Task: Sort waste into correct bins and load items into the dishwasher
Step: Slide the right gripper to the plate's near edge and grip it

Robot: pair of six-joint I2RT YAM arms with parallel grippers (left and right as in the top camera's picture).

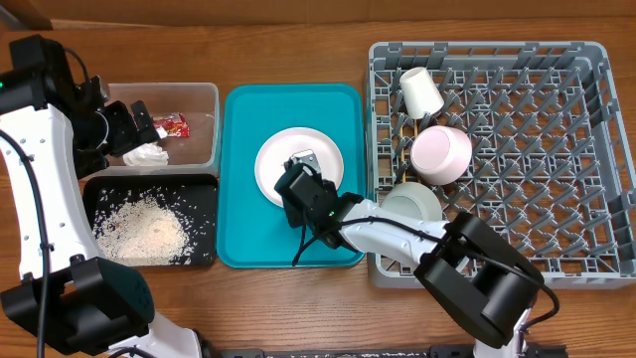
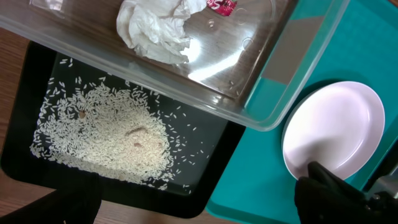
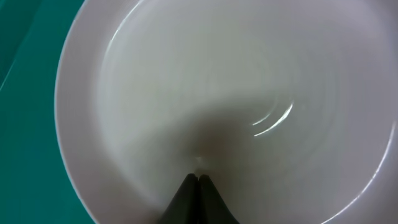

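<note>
My left gripper (image 1: 132, 127) hangs open over the clear tub (image 1: 206, 91), one of the bins, with nothing between its fingers (image 2: 323, 199). In the tub lie the crumpled white napkin (image 1: 147, 155) (image 2: 155, 28) and the red wrapper (image 1: 175, 124) (image 2: 221, 5). The black tray (image 1: 204, 189) (image 2: 205, 180) holds loose rice (image 1: 147, 229) (image 2: 106, 137). A white plate (image 1: 323, 149) (image 2: 333, 127) (image 3: 205, 81) lies on the teal tray (image 1: 238, 229). My right gripper (image 1: 303, 164) (image 3: 199, 178) is shut, tips at the plate's inside, holding nothing.
The grey dish rack (image 1: 517, 249) fills the right side. In its left part sit a white cup (image 1: 420, 91) and two bowls (image 1: 442, 154) (image 1: 412, 202). The right arm reaches from the front across the teal tray's near right corner.
</note>
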